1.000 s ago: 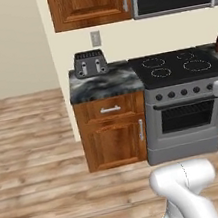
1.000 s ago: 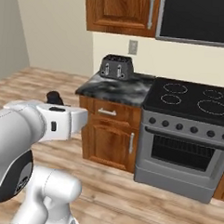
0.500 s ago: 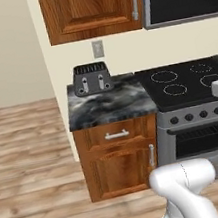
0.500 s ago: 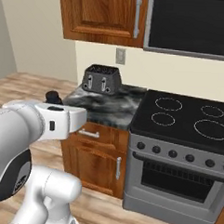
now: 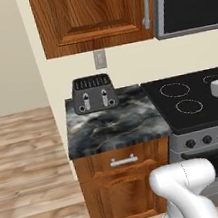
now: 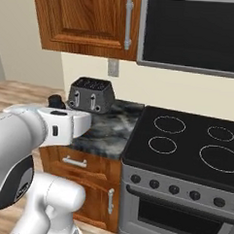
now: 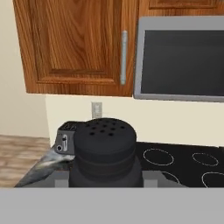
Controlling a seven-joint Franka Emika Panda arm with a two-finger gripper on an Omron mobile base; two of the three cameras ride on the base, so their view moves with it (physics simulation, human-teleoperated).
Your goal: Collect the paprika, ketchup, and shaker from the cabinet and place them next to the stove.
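Gripper (image 7: 105,186): closed on the shaker (image 7: 105,151), jaws snug to its sides
Shaker: upright in the grip, held in the air, perforated top facing the camera
Cabinet (image 5: 92,15): door shut
Stove (image 6: 185,147): right of the counter (image 5: 114,125)
Toaster (image 5: 94,93): counter's back edge

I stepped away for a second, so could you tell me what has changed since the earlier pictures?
The base has driven closer, so the stove, toaster and cabinet loom larger; none of them moved. The gripper stays shut on the shaker.
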